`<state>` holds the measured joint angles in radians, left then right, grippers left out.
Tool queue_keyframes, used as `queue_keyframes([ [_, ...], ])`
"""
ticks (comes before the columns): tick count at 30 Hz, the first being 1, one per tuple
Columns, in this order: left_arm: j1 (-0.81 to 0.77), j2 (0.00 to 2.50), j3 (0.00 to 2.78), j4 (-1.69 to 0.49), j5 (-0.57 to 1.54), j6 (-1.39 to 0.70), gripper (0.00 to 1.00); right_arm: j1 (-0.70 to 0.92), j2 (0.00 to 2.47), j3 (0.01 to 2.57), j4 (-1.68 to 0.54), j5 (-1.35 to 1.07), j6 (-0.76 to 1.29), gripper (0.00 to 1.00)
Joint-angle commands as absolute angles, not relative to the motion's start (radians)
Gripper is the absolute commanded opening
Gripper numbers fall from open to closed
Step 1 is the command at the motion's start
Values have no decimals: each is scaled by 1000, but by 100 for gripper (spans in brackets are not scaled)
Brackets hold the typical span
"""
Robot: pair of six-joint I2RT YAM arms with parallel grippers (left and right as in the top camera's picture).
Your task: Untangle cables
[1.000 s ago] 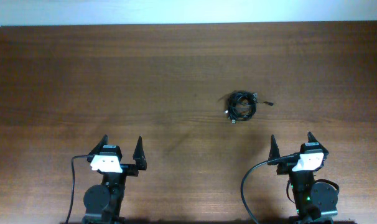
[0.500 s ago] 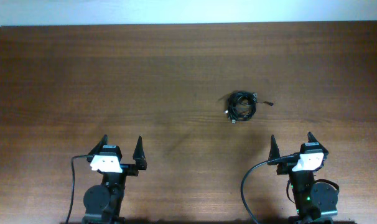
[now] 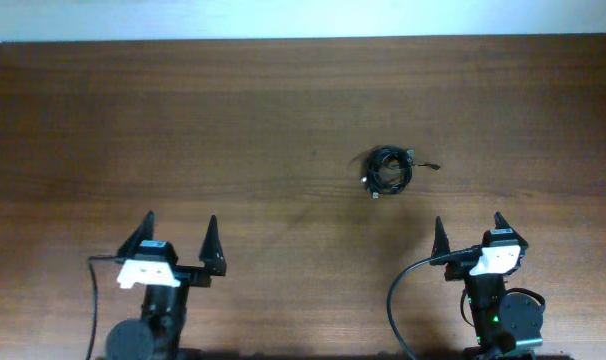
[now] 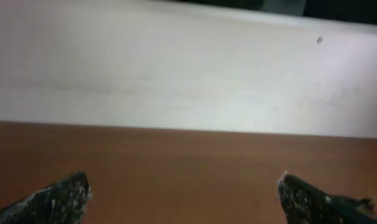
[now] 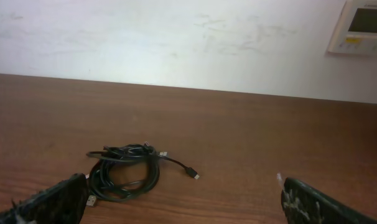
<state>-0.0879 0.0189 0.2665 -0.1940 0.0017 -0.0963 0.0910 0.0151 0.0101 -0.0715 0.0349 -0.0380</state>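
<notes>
The cables (image 3: pixel 388 170) lie as a small black coiled bunch on the brown table, right of centre, with one plug end (image 3: pixel 435 166) sticking out to the right. In the right wrist view the bunch (image 5: pixel 123 177) lies ahead and to the left, a plug (image 5: pixel 193 175) trailing right. My right gripper (image 3: pixel 470 232) is open and empty near the front edge, below the bunch. My left gripper (image 3: pixel 179 237) is open and empty at the front left, far from the cables. The left wrist view shows its fingertips (image 4: pixel 182 193) over bare table only.
The wooden table (image 3: pixel 183 130) ends at a white wall (image 3: pixel 303 18) at the back. A wall control panel (image 5: pixel 361 26) shows at the upper right of the right wrist view. Thick arm cables (image 3: pixel 395 300) hang by each base.
My left arm has shifted slightly left and risen, its fingers still wide open. The right arm and the cables have not moved.
</notes>
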Motion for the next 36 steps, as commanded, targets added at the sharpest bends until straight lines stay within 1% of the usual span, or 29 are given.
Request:
queue_keyframes([
  [1, -91, 35, 381, -229, 16, -81, 99, 83, 9, 6, -80, 26, -45, 98],
  [5, -91, 35, 440, -234, 16, -81, 99, 83, 9, 6, -80, 26, -45, 99],
  [9, -91, 35, 440, -301, 16, -81, 99, 83, 9, 6, -80, 26, -45, 99],
  [18, -91, 35, 440, -610, 16, -81, 99, 83, 9, 6, -80, 26, -45, 99],
  [21, -91, 35, 440, -614, 16, -81, 99, 83, 9, 6, -80, 26, -45, 98],
  [26, -91, 72, 469, -531, 117, -95, 99, 83, 9, 6, -80, 26, -45, 99],
  [29, -91, 289, 638, -564, 170, -112, 99, 83, 9, 6, -80, 26, -45, 98],
  [31, -91, 508, 817, -642, 250, -110, 99, 83, 9, 6, -80, 27, -45, 98],
  [33, -91, 788, 1092, -818, 321, -59, 99, 83, 9, 6, -80, 26, -45, 99],
  [34, -91, 881, 1192, -888, 340, -39, 99, 83, 9, 6, -80, 27, -45, 99],
  [36, -97, 1145, 1497, -1098, 360, -25, 99, 83, 9, 6, -80, 26, -45, 98],
])
